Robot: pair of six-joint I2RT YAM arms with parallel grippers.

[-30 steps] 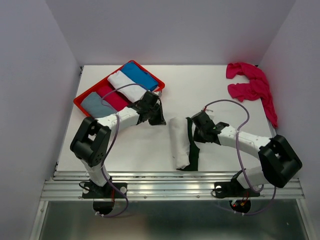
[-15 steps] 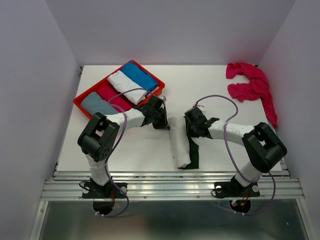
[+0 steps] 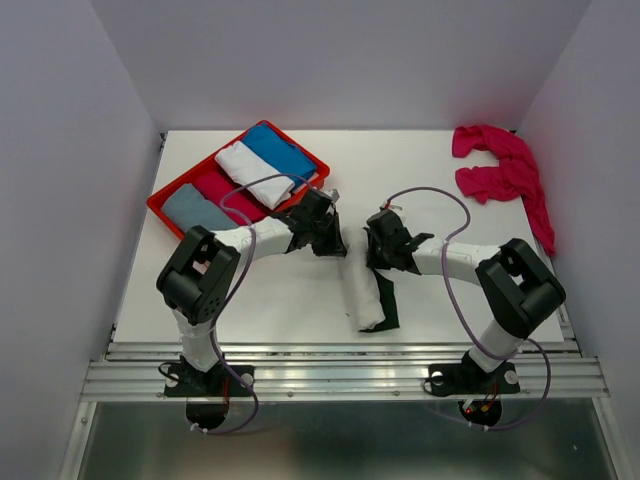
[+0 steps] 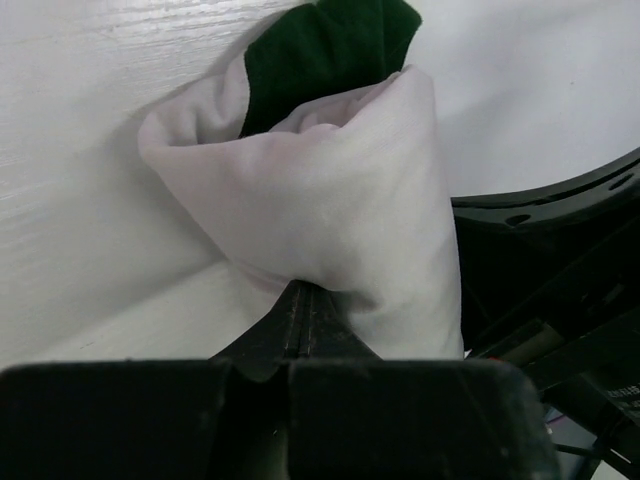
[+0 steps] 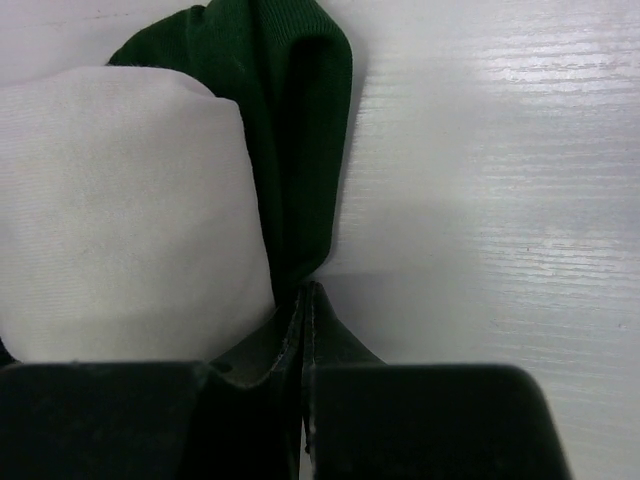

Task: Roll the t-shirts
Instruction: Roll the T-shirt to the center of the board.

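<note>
1. We are seeing the red tray [image 3: 152, 204] sitting far left on the white table [image 3: 400, 170], with folded cloths [image 3: 250, 168] lying inside.
2. The left gripper [image 3: 335, 243] is pinching white cloth at the far end of the cream t-shirt [image 3: 362, 295], jaws closed.
3. That cream t-shirt is lying rolled mid-table, between both arms.
4. The right gripper [image 3: 372, 245] is clamping its dark green edge, jaws closed.
5. The pink t-shirt is lying crumpled in the far right corner.

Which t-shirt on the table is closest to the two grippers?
The cream-white t-shirt with dark green trim, rolled mid-table; the left gripper and right gripper touch its far end. The pink t-shirt lies crumpled far right.
</note>
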